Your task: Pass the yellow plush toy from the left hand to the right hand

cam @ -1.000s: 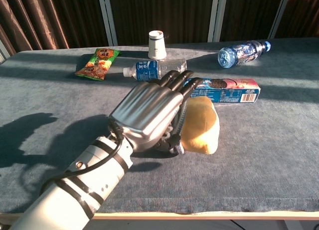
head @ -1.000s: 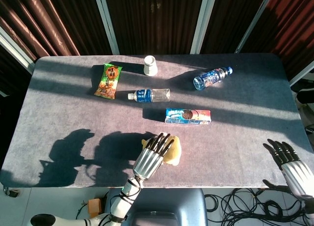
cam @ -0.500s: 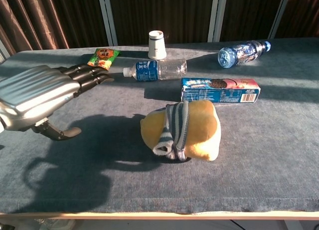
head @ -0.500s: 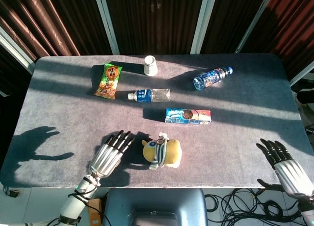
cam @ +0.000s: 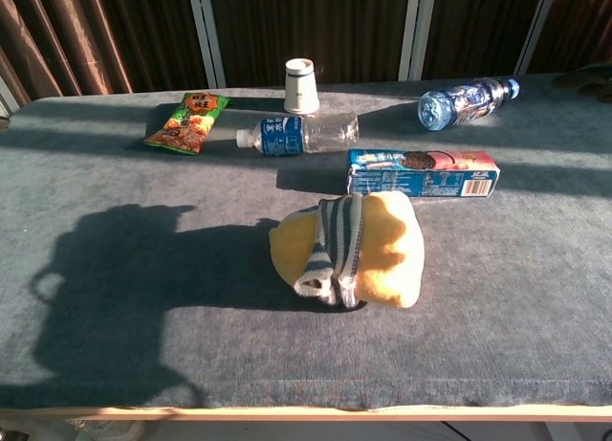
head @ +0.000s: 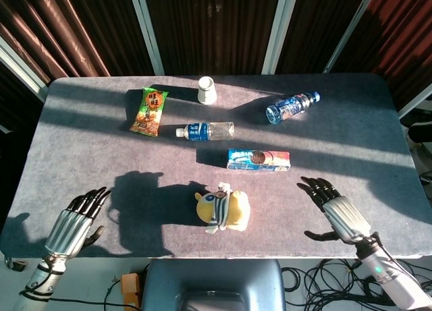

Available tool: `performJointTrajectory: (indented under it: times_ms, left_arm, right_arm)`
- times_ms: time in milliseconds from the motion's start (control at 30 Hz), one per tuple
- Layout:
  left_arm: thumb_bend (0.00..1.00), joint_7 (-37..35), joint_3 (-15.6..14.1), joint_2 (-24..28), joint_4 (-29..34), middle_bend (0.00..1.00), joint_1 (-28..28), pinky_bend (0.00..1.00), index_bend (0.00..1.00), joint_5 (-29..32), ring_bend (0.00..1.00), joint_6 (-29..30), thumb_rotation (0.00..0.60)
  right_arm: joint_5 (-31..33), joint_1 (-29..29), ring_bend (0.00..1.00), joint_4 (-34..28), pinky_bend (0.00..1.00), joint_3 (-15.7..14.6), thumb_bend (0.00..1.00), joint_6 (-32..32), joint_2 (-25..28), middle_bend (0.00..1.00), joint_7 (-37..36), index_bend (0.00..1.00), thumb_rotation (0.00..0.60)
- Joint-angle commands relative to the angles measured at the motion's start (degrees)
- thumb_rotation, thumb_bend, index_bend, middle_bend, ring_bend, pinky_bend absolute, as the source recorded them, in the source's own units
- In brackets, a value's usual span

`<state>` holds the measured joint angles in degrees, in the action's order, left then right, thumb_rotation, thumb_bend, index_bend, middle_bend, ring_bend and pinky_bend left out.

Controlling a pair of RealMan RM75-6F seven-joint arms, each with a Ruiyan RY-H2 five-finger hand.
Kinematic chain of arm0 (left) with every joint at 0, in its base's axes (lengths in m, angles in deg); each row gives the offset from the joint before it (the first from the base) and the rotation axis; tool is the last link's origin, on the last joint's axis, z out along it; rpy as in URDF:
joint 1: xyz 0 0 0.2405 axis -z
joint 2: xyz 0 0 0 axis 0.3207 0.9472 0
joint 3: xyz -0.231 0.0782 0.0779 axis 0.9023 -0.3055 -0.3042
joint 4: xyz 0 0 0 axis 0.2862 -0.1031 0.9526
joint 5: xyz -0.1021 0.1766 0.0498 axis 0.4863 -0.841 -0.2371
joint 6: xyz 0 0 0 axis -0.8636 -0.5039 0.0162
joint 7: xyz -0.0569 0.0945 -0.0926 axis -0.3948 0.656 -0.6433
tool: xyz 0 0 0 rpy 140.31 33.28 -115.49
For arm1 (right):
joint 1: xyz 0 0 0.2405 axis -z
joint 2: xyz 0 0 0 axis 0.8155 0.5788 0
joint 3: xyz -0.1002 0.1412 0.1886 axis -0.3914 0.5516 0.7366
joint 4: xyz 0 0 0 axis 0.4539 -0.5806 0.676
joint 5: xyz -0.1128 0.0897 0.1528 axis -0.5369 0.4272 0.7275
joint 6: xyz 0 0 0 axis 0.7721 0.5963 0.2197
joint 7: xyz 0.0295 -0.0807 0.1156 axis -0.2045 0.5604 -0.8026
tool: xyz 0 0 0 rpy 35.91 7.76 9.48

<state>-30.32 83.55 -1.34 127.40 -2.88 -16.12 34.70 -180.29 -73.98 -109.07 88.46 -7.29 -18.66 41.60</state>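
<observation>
The yellow plush toy [head: 223, 210] with a striped blue-and-white scarf lies on its side on the grey table, near the front edge at the middle; the chest view shows the same plush toy [cam: 352, 249] close up, untouched. My left hand [head: 73, 223] hovers open at the front left corner, fingers spread, far from the toy. At the front right, my right hand [head: 336, 210] is open with fingers spread, about a hand's length to the right of the toy. My right hand's fingertips just show at the upper right edge of the chest view.
Behind the toy lies a blue cookie box [head: 259, 160]. Farther back are a lying water bottle [head: 205, 131], a second bottle [head: 291, 106], a green snack bag [head: 149, 111] and an upturned paper cup [head: 206, 90]. The table's front edge [cam: 306, 411] is close.
My left hand has let go of the toy and swung away to the front left corner. My right hand has moved in leftward toward the toy, which has stayed put.
</observation>
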Motion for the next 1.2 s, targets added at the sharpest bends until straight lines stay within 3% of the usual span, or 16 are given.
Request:
performJointTrajectory:
  times_ms: [33, 233, 367, 600, 867, 967, 1033, 1133, 1200]
  left_arm:
    - [0.28, -2.2, -1.0, 1.7, 0.2, 0.1, -2.2, 0.29, 0.0, -0.4, 0.16, 0.9, 0.6]
    - [0.28, -3.4, -0.1, 3.1, 1.4, 0.13, -3.6, 0.29, 0.0, 0.8, 0.18, 1.2, 0.6]
    - [0.28, -4.5, 0.4, 3.7, 1.8, 0.14, -3.9, 0.29, 0.0, 1.1, 0.18, 0.7, 0.6]
    - [0.28, -6.0, 1.0, 5.1, 2.6, 0.15, -4.5, 0.29, 0.0, 1.3, 0.2, 0.2, 0.6]
    - [0.28, -8.8, 1.8, 6.5, 3.2, 0.16, -5.1, 0.29, 0.02, 2.1, 0.2, -0.7, 0.6]
    - [0.28, -9.2, 2.0, 6.7, 3.2, 0.17, -5.2, 0.29, 0.03, 1.8, 0.2, -0.7, 0.6]
    - [0.28, -9.5, 2.1, 6.8, 3.1, 0.17, -5.3, 0.29, 0.03, 1.8, 0.21, -0.7, 0.6]
    - [0.28, -10.0, 2.4, 6.9, 3.1, 0.17, -5.6, 0.29, 0.04, 1.9, 0.21, -0.8, 0.6]
    - [0.28, -10.2, 2.5, 7.1, 3.1, 0.18, -5.7, 0.29, 0.04, 1.9, 0.22, -0.8, 0.6]
  right_arm:
    - [4.3, -6.0, 0.0, -4.4, 0.1, 3.5, 0.05, -8.2, -3.6, 0.0, 2.2, 0.0, 0.6]
    - [11.5, -13.8, 0.0, -8.4, 0.1, 6.6, 0.05, -19.5, -6.5, 0.0, 1.6, 0.0, 0.6]
    - [16.9, -17.1, 0.0, -8.9, 0.1, 7.8, 0.05, -23.4, -9.5, 0.0, 7.5, 0.0, 0.6]
    - [34.1, -23.3, 0.0, -6.7, 0.12, 9.0, 0.05, -26.5, -17.9, 0.0, 25.1, 0.0, 0.6]
    - [51.7, -29.6, 0.0, -4.4, 0.16, 8.1, 0.05, -22.2, -25.0, 0.0, 38.6, 0.0, 0.6]
    - [55.4, -31.3, 0.02, -2.6, 0.24, 7.8, 0.05, -21.0, -27.1, 0.0, 40.9, 0.0, 0.6]
    - [56.6, -31.9, 0.11, -1.5, 0.34, 7.7, 0.05, -20.0, -28.4, 0.02, 41.7, 0.04, 0.6]
    - [56.7, -32.0, 0.36, 0.5, 0.6, 7.5, 0.05, -18.0, -30.6, 0.2, 41.9, 0.18, 0.6]
    - [55.8, -31.7, 0.49, 1.6, 0.72, 7.3, 0.05, -16.9, -31.6, 0.33, 41.6, 0.28, 0.6]
